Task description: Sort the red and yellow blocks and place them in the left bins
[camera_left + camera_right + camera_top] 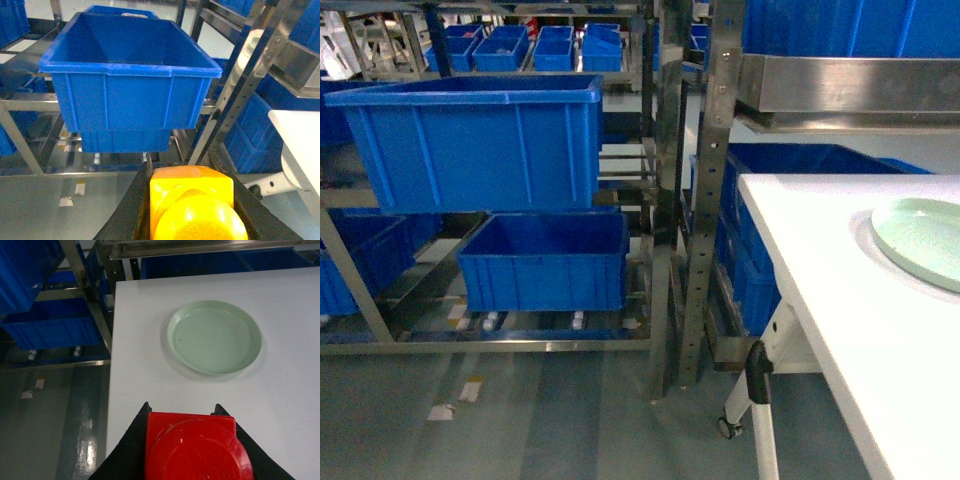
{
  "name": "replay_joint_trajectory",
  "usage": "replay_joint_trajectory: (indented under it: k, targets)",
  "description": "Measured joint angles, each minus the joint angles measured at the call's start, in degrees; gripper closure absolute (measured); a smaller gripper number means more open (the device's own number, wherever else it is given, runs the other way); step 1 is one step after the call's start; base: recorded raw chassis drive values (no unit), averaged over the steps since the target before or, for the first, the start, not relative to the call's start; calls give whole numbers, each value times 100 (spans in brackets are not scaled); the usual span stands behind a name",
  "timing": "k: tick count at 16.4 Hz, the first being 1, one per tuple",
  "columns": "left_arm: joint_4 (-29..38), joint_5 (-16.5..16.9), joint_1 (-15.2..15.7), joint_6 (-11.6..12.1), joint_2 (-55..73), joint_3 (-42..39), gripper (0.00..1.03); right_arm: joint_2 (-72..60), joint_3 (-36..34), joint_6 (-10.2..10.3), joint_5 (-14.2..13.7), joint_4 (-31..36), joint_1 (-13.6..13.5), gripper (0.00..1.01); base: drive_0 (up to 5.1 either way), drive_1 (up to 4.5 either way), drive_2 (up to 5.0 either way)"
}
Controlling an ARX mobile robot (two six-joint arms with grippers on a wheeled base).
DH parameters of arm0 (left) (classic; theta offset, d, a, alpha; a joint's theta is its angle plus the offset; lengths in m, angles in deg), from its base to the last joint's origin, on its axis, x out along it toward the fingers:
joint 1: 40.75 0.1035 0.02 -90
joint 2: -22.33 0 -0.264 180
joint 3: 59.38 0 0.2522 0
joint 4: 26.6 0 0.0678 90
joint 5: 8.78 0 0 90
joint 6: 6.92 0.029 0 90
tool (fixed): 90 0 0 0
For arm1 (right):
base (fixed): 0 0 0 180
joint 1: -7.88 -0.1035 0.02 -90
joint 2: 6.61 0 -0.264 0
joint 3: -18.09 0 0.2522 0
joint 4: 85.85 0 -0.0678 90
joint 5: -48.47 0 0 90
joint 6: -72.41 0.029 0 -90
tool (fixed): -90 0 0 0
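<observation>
At the bottom of the left wrist view, the left gripper (192,210) clamps the yellow block (192,200); beyond it, mid-frame, sits a deep blue bin (130,95) on the rack. At the bottom of the right wrist view, the right gripper (192,450) clamps the red block (192,447) above the white counter (150,365), a pale green plate (215,337) farther back, upper centre.

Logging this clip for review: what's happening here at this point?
A two-armed robot is mid-sort. Its left claw holds the yellow block, facing the upper blue crate on the metal rack, with a second crate on the shelf below. The right claw holds the red block over the white table, near a pale green plate. Neither block is in a crate yet.
</observation>
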Motion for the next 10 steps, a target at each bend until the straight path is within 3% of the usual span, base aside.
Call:
replay_joint_trajectory:
  k: [5,10]
  targets:
    - [-31,2,-15,0,9,0,77,13,-2,0,9,0,-2,74,-469,113,376]
    - [0,0,-15,0,-7,0,77,13,-2,0,11,-4,0,74,-499,243,243]
